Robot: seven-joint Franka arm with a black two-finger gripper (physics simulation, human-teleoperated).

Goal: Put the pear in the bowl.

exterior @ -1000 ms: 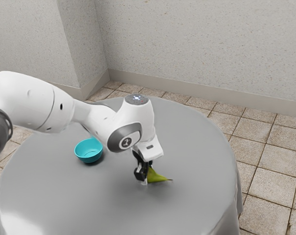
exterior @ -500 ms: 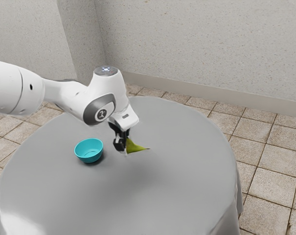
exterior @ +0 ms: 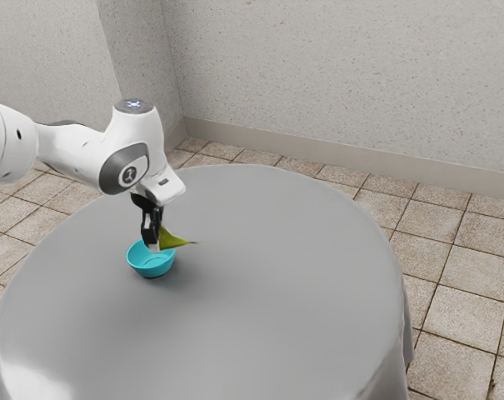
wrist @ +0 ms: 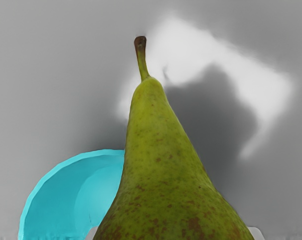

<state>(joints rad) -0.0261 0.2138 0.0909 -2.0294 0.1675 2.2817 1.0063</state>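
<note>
In the exterior view my gripper (exterior: pixel 155 243) is shut on the green pear (exterior: pixel 173 240), holding it by its thick end. The pear lies roughly level, its stem pointing to the exterior view's right. Beneath them stands the turquoise bowl (exterior: pixel 152 265), whose far rim is partly covered by gripper and pear. The wrist view has the pear (wrist: pixel 160 175) large and close, stem outward, with the bowl (wrist: pixel 66 200) lower down behind it and partly hidden by it. Small pale bits of the fingertips flank the pear's thick end.
The round table (exterior: pixel 276 317) has a smooth grey cover, and its curved edge drops off toward the tiled floor (exterior: pixel 460 308). Behind the table rises a speckled wall (exterior: pixel 335 75). A shadow falls on the cover beside the pear in the wrist view.
My gripper has carried the pear up off the table and across toward the exterior view's left, from the near right of the bowl to over it. The bowl has stayed put.
</note>
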